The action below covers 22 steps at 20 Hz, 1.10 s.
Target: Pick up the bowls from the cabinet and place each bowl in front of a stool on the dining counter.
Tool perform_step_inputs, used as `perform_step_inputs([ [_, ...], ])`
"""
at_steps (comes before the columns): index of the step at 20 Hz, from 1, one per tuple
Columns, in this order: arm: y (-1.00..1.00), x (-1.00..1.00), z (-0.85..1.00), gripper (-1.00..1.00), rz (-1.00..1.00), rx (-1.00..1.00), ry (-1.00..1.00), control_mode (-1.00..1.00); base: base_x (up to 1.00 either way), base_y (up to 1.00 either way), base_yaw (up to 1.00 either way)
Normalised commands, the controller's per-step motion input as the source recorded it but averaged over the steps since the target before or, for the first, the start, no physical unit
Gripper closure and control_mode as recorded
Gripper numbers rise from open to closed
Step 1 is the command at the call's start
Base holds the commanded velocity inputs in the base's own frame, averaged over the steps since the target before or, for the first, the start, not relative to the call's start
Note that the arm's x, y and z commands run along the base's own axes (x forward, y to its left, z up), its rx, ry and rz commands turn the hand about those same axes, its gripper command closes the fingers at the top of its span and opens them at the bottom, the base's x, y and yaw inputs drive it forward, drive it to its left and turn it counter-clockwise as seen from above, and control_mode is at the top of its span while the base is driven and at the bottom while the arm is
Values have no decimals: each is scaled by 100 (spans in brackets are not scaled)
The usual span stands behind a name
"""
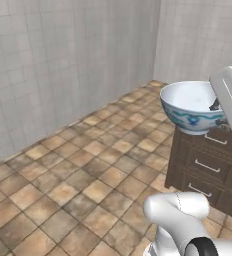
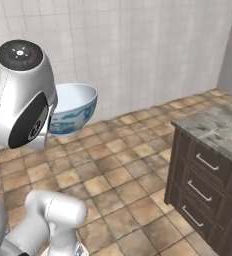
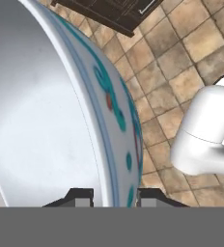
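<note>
The white bowl with blue floral pattern point(image 1: 190, 107) hangs in the air above the tiled floor, upright, mouth up. The same bowl point(image 2: 73, 109) shows beside the arm's big white joint in the right base view. In the hand view my gripper point(image 3: 115, 195) is shut on the bowl's rim point(image 3: 104, 120), one fingertip point(image 3: 80, 197) inside the bowl and the other outside its patterned wall. The olive-grey bowl, the wall cabinet and the stools are out of view.
A dark brown drawer cabinet with silver handles point(image 1: 208, 167) stands low at the right, topped by a grey marbled stone top point(image 2: 215, 125). Brown floor tiles point(image 1: 88, 175) spread to the white tiled walls point(image 1: 63, 60). My own white arm links point(image 2: 23, 95) stand close to the bowl.
</note>
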Motion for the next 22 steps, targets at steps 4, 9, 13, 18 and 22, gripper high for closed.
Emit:
perform_step_inputs([
  [4,0,0,0,100,0,0,0,100,100,100,-46],
  [9,0,0,0,100,0,0,0,100,100,100,-47],
  [13,0,0,0,100,0,0,0,100,100,100,-45],
  [18,0,0,0,100,0,0,0,100,100,100,-43],
  [22,0,0,0,100,0,0,0,100,100,100,-44],
])
